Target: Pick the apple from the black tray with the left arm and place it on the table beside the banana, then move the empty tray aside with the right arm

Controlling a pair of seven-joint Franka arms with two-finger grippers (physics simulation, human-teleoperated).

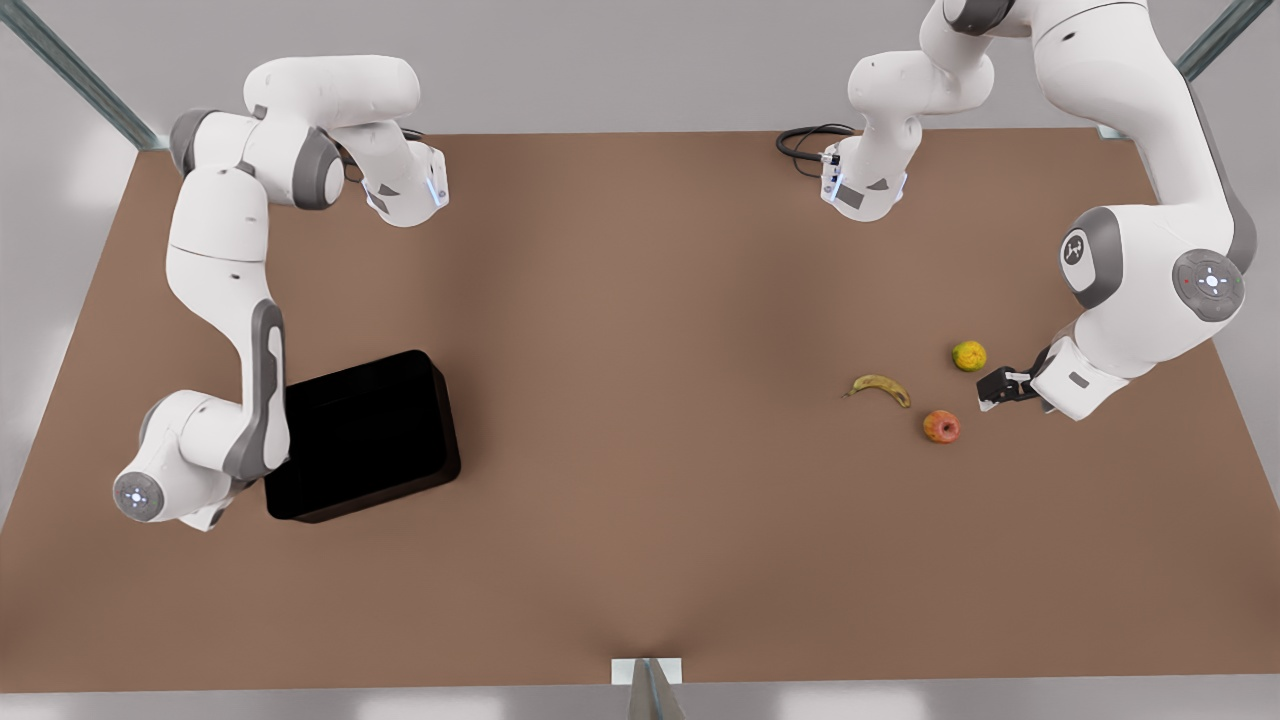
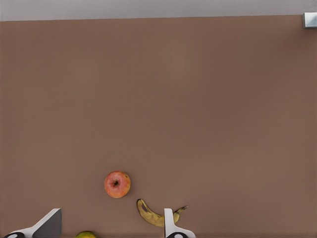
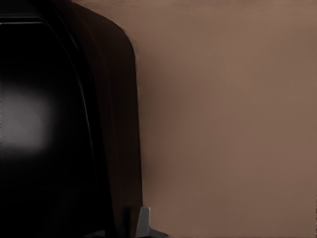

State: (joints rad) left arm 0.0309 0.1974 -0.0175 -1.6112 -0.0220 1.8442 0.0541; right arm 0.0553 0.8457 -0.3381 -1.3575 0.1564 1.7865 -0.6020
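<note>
The red-orange apple (image 1: 941, 426) (image 2: 117, 184) rests on the brown table (image 1: 640, 420), just beside the blotchy yellow banana (image 1: 881, 388) (image 2: 154, 214). My left gripper (image 1: 1000, 386) hovers high above the table on the front view's right, open and holding nothing. The glossy black tray (image 1: 365, 435) (image 3: 54, 129) lies empty on the front view's left. My right gripper (image 1: 222, 513) is at the tray's near-left corner, shut on its rim. One finger (image 3: 143, 220) presses the outer wall; the other is hidden in the dark inside.
A yellow-green round fruit (image 1: 968, 355) (image 2: 85, 234) lies well below my left gripper, behind the apple. A black cable (image 1: 805, 143) coils at the far edge by an arm base. Metal posts stand at the corners, and one (image 1: 648, 690) at the near edge.
</note>
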